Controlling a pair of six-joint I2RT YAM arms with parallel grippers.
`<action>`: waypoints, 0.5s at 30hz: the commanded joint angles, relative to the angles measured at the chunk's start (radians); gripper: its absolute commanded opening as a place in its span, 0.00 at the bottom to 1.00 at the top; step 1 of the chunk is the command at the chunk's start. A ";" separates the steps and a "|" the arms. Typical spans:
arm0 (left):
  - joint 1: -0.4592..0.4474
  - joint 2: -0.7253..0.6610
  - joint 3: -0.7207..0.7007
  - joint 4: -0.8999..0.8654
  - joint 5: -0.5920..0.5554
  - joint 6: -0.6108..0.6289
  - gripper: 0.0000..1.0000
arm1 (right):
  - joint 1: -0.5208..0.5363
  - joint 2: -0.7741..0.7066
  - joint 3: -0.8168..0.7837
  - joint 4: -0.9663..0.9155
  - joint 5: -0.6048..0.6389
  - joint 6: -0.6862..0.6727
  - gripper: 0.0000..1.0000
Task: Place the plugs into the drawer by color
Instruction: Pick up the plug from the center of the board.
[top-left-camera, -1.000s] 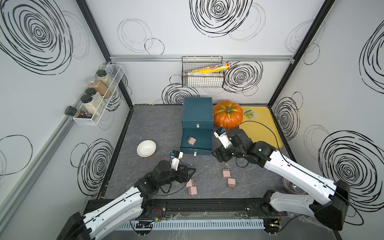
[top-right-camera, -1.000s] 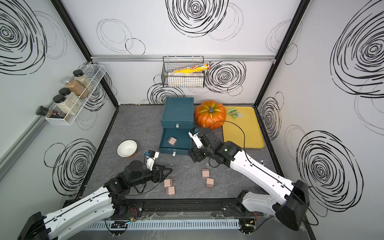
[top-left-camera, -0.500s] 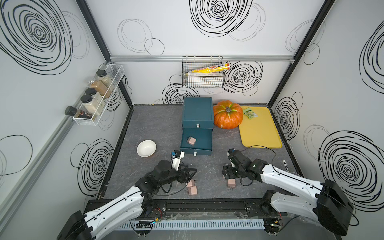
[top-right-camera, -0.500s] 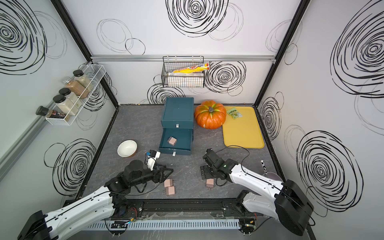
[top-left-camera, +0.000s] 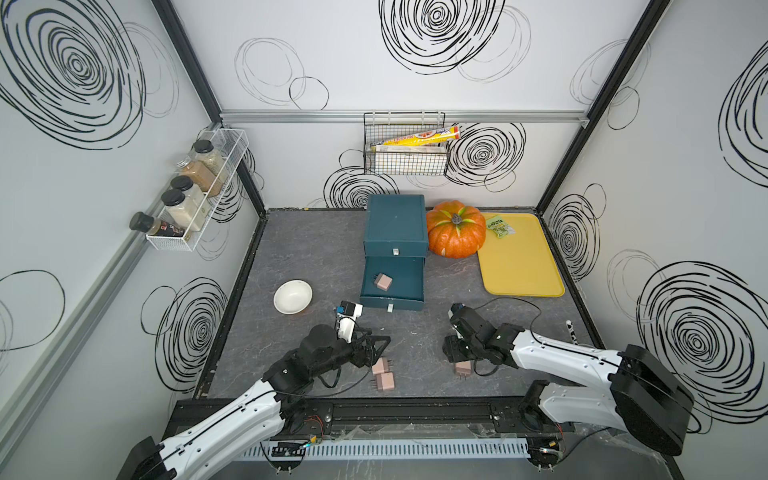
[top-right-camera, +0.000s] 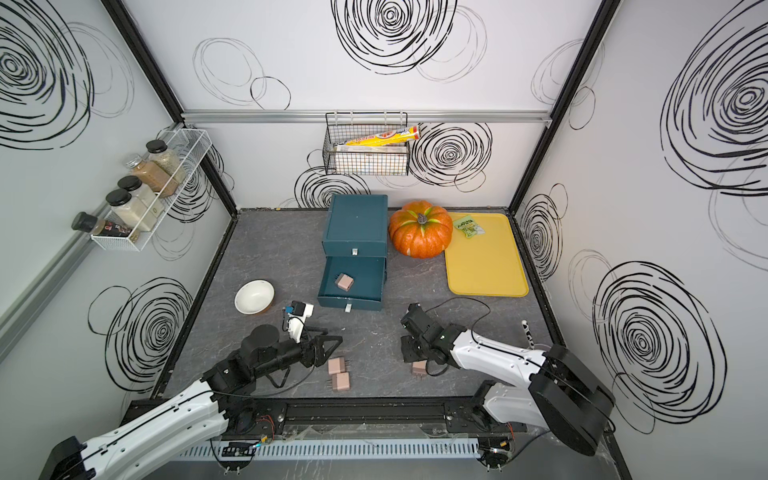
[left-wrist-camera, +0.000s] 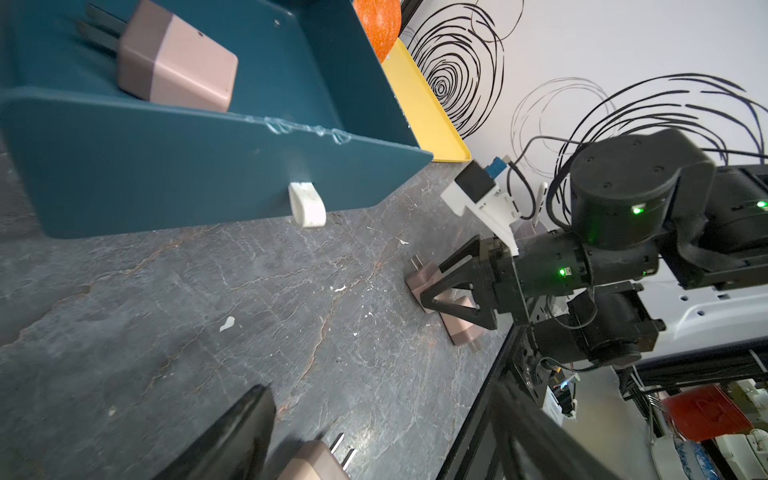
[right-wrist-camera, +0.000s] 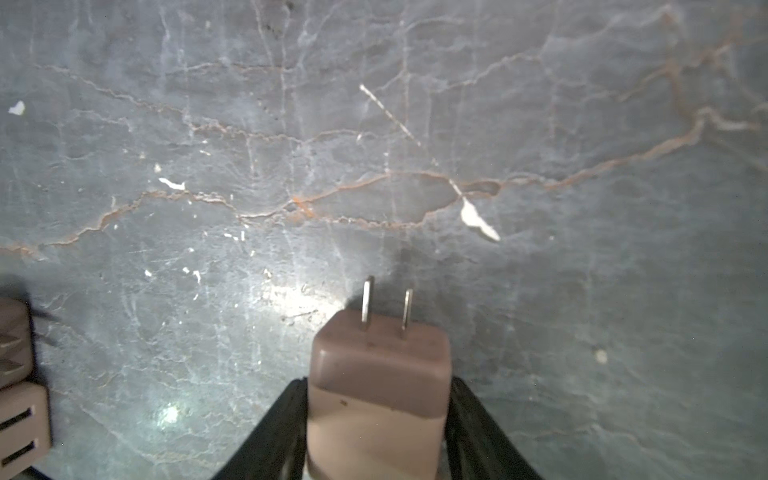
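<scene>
The right gripper (right-wrist-camera: 378, 384) is closed on the clamped plug (right-wrist-camera: 380, 357), a pink one. In the right wrist view its black fingers (right-wrist-camera: 274, 432) press both sides, and the prongs point away from the wrist. Whether that plug is lifted off the tabletop (top-left-camera: 316, 257) I cannot tell. In both top views this gripper sits low near the front edge, right of the middle. A loose plug (top-left-camera: 462, 368), also pink, lies just beside it toward that edge.

The left gripper (top-left-camera: 376, 349) stands wide and holds nothing. It hangs near the front edge, left of the middle, by two more pink plugs. The back plug (top-left-camera: 380, 366) shows between the spread fingers in the left wrist view. The front plug (top-left-camera: 387, 380) lies just beside it, nearer the front edge.

The chest (top-left-camera: 395, 224) stands at the middle of the back edge. Its open drawer (top-left-camera: 405, 278) is pulled out toward the front edge and holds the drawer plug (top-left-camera: 382, 281), pink, near its left side.

A pumpkin (top-left-camera: 456, 230) sits just right of the chest. A yellow tray (top-left-camera: 519, 266) fills the back right corner, with a packet (top-left-camera: 500, 226) on it. A white bowl (top-left-camera: 293, 296) rests toward the left edge.
</scene>
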 joint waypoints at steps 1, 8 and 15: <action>-0.003 -0.003 -0.006 0.012 -0.017 -0.004 0.88 | 0.004 0.014 -0.019 0.020 0.000 -0.018 0.42; -0.002 -0.047 0.006 -0.068 -0.119 -0.024 0.88 | 0.003 -0.173 0.154 -0.089 0.028 -0.087 0.30; 0.004 -0.107 0.001 -0.108 -0.182 -0.048 0.88 | 0.003 -0.015 0.528 -0.103 -0.151 -0.501 0.30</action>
